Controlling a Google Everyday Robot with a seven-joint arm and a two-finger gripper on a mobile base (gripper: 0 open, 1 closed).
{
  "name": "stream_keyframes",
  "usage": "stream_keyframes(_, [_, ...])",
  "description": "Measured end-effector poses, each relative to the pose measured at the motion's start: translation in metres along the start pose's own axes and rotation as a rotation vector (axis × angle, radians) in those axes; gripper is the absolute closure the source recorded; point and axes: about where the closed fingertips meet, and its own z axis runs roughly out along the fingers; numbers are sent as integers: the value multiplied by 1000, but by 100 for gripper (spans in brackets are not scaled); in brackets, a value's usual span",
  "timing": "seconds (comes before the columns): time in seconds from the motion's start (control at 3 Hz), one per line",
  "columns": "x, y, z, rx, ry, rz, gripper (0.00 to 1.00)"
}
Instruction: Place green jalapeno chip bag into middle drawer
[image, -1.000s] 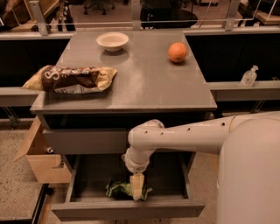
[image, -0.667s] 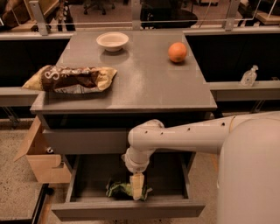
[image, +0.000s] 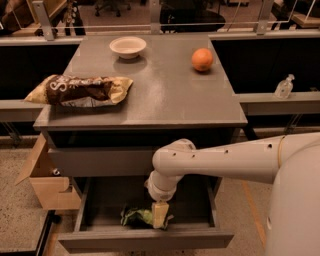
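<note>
Pincer hangs at the end of the white arm, which reaches in from 3 o'clock and bends down into the middle drawer at 6 o'clock of the camera view. It points straight down and meets the right edge of the green jalapeno chip bag; whether it is spread, pressed together or pinching the bag, I cannot tell.

The bag lies crumpled on the dark floor of the pulled-out drawer, close behind the drawer's front wall and at 9 o'clock from the pincer. Just above the drawer sits a closed gray drawer front.

On the gray counter above, a long brown-and-yellow chip bag lies at 9 o'clock, overhanging the left edge. A pale bowl stands at 11 o'clock near the far edge, and an orange rests at 1 o'clock, well apart from the bowl.

An open cardboard box sits on the floor at 8 o'clock, beside the cabinet. A small clear bottle stands on a ledge at 2 o'clock.
</note>
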Motion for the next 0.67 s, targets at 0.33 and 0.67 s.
stream_keyframes(0.33, [1,19,-10,13,19,45,19])
stream_keyframes(0.67, [3,37,-20,27,42,88,0])
